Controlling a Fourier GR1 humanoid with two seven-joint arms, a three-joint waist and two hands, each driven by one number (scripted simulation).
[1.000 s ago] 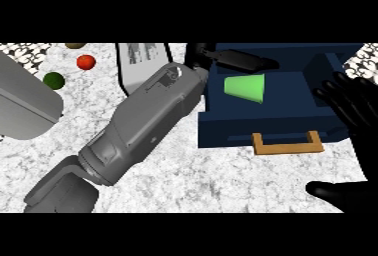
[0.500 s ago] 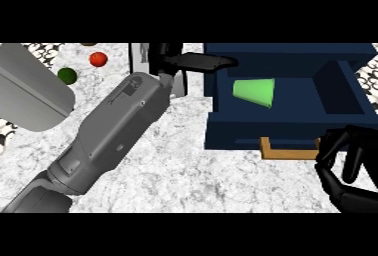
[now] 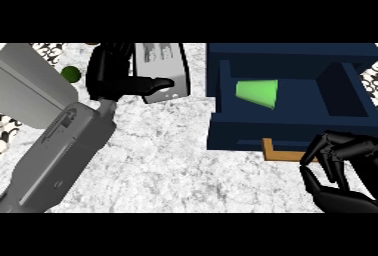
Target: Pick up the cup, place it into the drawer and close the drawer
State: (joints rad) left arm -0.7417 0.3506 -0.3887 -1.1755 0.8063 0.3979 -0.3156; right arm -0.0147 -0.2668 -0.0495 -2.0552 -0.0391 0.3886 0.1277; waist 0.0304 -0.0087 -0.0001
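The green cup [image 3: 258, 93] lies on its side inside the open navy drawer [image 3: 229, 135], towards the left of its middle compartment. No hand touches it. My left hand [image 3: 109, 75] is open over the counter left of the drawer, thumb pointing right, holding nothing. My right hand [image 3: 336, 167] is at the lower right, fingers curled, right against the right end of the drawer's wooden handle [image 3: 280, 152]. That end of the handle is hidden behind the fingers, and I see nothing held in them.
A grey slab [image 3: 29, 95] fills the upper left, with a small green ball [image 3: 70, 74] beside it. A grey and white box-shaped object [image 3: 164, 70] stands by my left thumb. Speckled white counter [image 3: 184, 170] spreads in front of the drawer.
My left hand has drawn back to the left, away from the drawer. My right hand has come up to the wooden handle. The cup has stayed lying in the drawer.
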